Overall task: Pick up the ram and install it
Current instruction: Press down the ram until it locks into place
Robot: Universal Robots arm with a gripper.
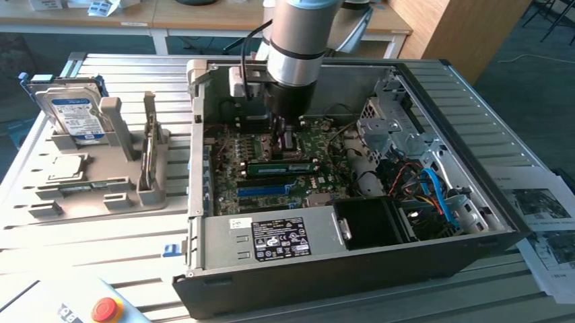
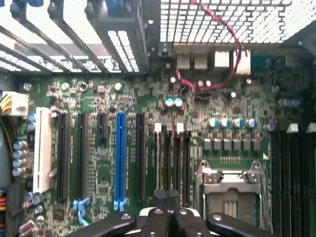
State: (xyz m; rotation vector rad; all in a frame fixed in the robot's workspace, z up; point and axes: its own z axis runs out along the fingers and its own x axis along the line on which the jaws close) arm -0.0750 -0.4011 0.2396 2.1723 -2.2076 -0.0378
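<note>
The ram, a long green stick, lies across the motherboard inside the open computer case, level with the memory slots. My gripper hangs just behind the ram, low over the board and apart from it. In the wrist view the gripper is shut, its black fingertips pressed together with nothing between them, over the motherboard and beside its blue slot and the CPU socket.
A grey holder at the exterior view's left carries a hard drive and a small chip. The power supply, the drive cage and cables crowd the case. Papers lie to the right, and a red button at the front left.
</note>
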